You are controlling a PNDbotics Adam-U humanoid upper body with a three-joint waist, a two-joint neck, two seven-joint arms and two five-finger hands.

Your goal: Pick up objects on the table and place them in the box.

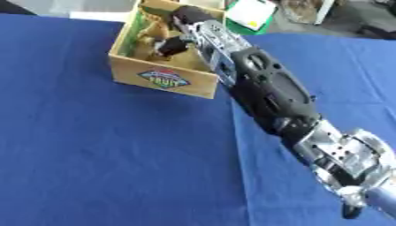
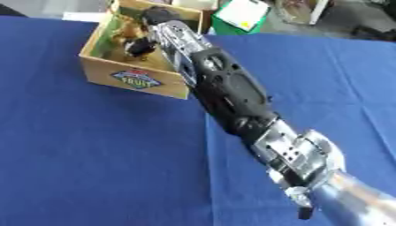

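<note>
Box [image 1: 164, 79] sits skewed on blue worktop [image 1: 93, 154], long axis running across my view. Right robot hand [image 2: 143, 44] inside it; can't tell its grip.

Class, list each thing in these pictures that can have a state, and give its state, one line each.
Wooden box: upright, open-topped, some items inside.
Right hand: reached inside the box; fingers visible.
Left hand: not in view.
Blue tablecloth: spread flat, creased.
Green-and-white thing: beyond the table, tilted.
</note>
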